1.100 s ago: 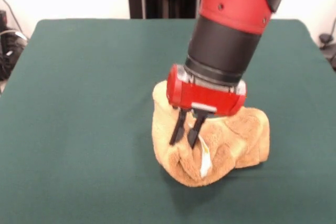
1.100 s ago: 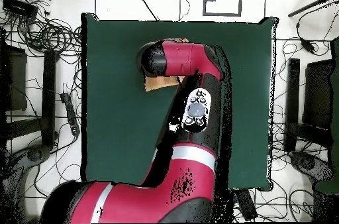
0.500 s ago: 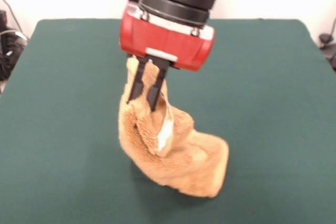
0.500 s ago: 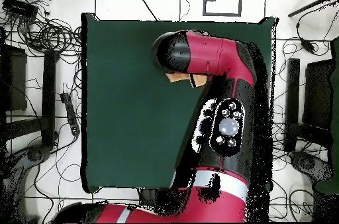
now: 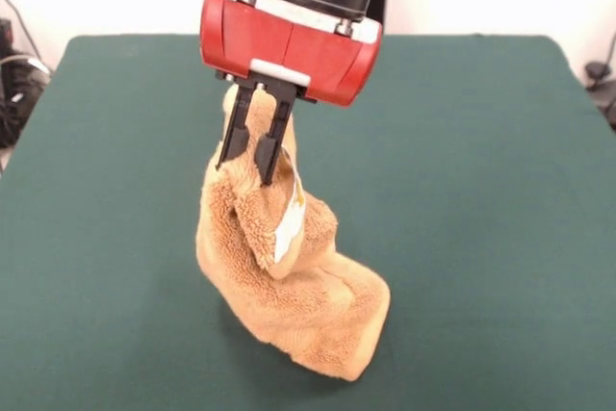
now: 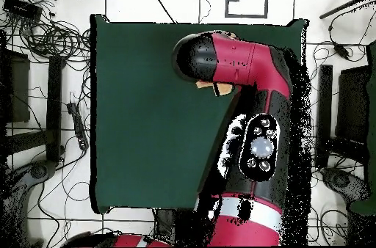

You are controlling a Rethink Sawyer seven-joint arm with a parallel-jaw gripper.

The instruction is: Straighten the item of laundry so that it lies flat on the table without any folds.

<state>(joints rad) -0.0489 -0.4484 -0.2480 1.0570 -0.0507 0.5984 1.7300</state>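
The end effector is clenched on a fold of the towel, which hangs bunched below it, the lower end resting on the table. The pinch looks thin; the terry may slip out, or land crumpled if released here.

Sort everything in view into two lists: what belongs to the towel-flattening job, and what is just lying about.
Belongs to the job:
- towel, bunched and lifted, lower end on the cloth
- green table
- end effector, shut on the towel

Lying about:
- cables on the floor beside the table
- dark equipment at the room's edge
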